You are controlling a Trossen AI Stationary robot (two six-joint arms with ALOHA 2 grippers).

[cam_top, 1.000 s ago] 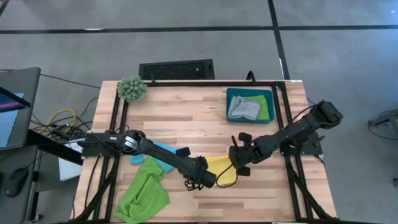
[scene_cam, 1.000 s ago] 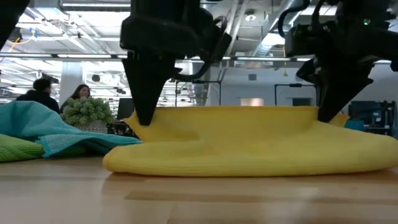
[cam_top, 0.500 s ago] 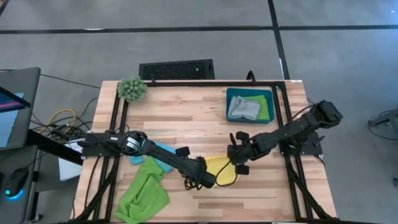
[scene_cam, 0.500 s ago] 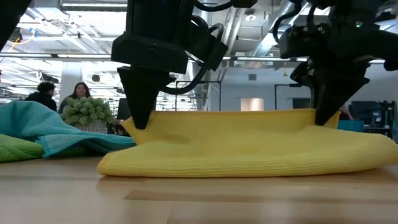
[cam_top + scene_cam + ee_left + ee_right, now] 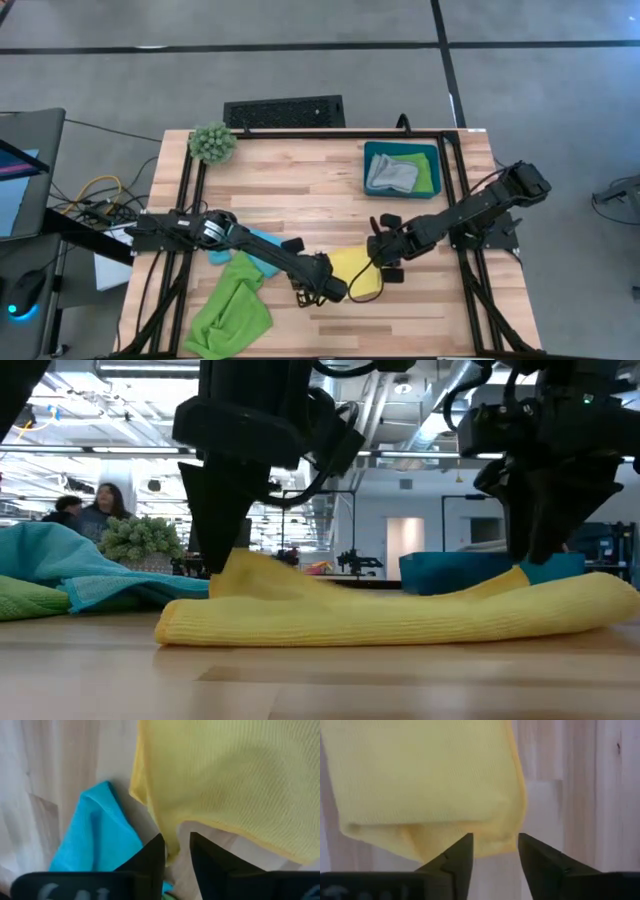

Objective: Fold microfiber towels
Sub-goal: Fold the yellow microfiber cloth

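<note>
The yellow microfiber towel point(image 5: 356, 272) lies folded double on the table near its front edge, seen side-on in the low view point(image 5: 400, 615). My left gripper point(image 5: 318, 287) stands over the towel's left corner, fingers pointing down and slightly apart. In the left wrist view point(image 5: 173, 855) a strip of yellow edge shows between its fingers. My right gripper point(image 5: 386, 256) stands open over the towel's right corner. In the right wrist view point(image 5: 492, 851) the towel's edge lies near the fingertips. A light blue towel point(image 5: 262, 248) and a lime green towel point(image 5: 232, 310) lie under the left arm. My left gripper comes from above, a finger on either side of the yellow towel's left corner point(image 5: 172, 845). That corner still stands up in a small peak point(image 5: 238, 563) at the fingertips, while the rest lies on the table. I cannot tell whether the fingers touch it.
A blue tray point(image 5: 372, 152) at the back right holds a grey and a green towel. A fuzzy green plant ball point(image 5: 212, 142) sits at the back left corner. A black grille point(image 5: 284, 110) lies beyond the far edge. Bare wood shows in the middle of the table.
Both grippers have opened and let go of the yellow towel's upper edge. That edge, drawn taut between them before, has dropped onto the layer below. The towel now lies low and flat, with only its left corner still raised at the left fingertips.
</note>
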